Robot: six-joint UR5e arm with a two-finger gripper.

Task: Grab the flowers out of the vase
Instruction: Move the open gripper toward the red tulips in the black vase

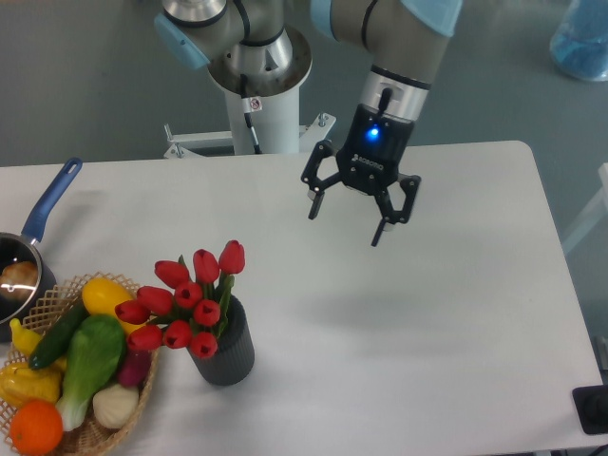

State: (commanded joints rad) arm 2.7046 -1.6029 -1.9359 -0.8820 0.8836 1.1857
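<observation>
A bunch of red tulip flowers [187, 298] on green stems stands in the vase [226, 350], a small dark grey ribbed pot near the table's front left. My gripper [346, 222] hangs open above the table's middle, up and to the right of the flowers and well apart from them. Nothing is between its fingers.
A wicker basket [141, 391] of vegetables and fruit sits just left of the vase. A blue-handled saucepan [28, 249] sits at the left edge. The robot's white base [258, 104] stands behind the table's far edge.
</observation>
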